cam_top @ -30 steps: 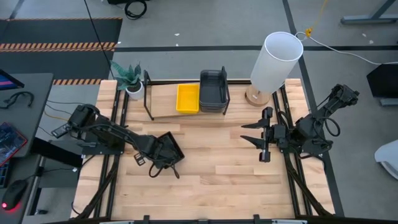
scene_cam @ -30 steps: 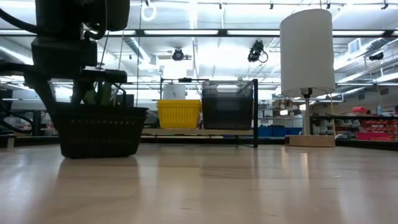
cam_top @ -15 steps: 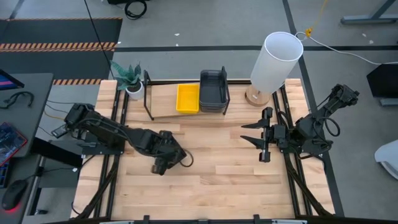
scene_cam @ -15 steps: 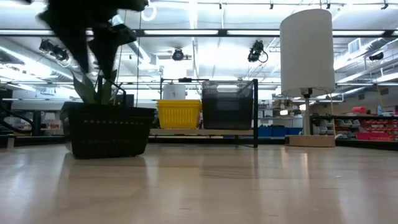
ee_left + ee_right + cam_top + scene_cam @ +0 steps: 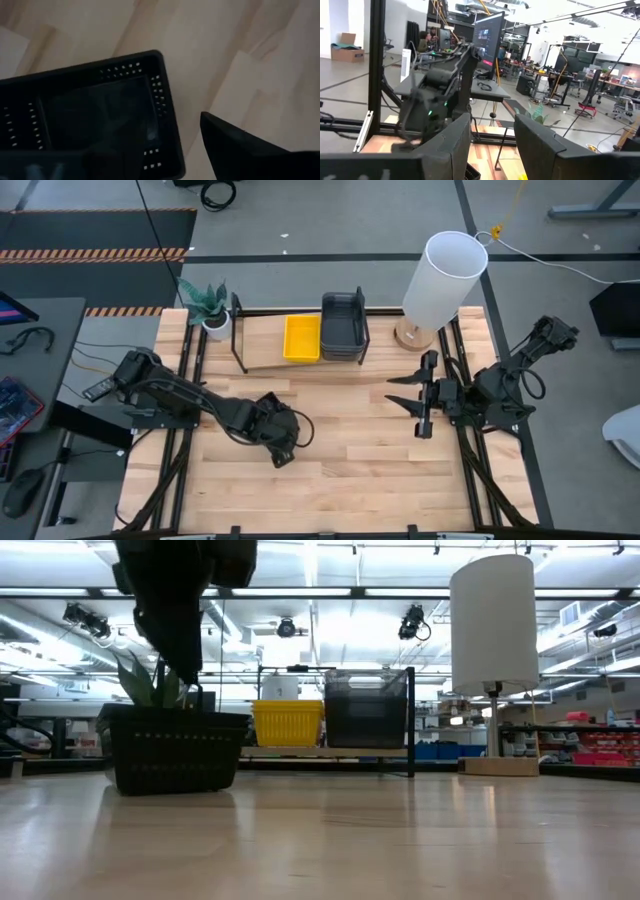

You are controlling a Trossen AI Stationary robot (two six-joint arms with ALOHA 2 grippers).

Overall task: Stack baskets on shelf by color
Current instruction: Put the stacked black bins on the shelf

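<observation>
A black mesh basket [image 5: 175,750] stands flat on the wooden table, left of centre. Straight above it, clear of its rim, my left gripper [image 5: 185,655] is open and points down. In the left wrist view one finger [image 5: 235,150] is over bare table outside the basket [image 5: 100,115], beyond one of its end walls. The shelf [image 5: 262,345] at the table's far edge carries a yellow basket [image 5: 302,338] and dark grey baskets [image 5: 344,325], side by side. At the table's right, my right gripper [image 5: 420,395] hangs open and holds nothing.
A lamp with a tall white shade [image 5: 445,275] stands right of the shelf, and a potted plant [image 5: 210,305] stands at its left end. Bare wooden tabletop [image 5: 350,450] lies between the two arms and toward the near edge.
My left gripper has set the black mesh basket flat on the table a little toward the right edge, opened and let go of it. It has risen clear of the rim. The basket now stands alone and still.
</observation>
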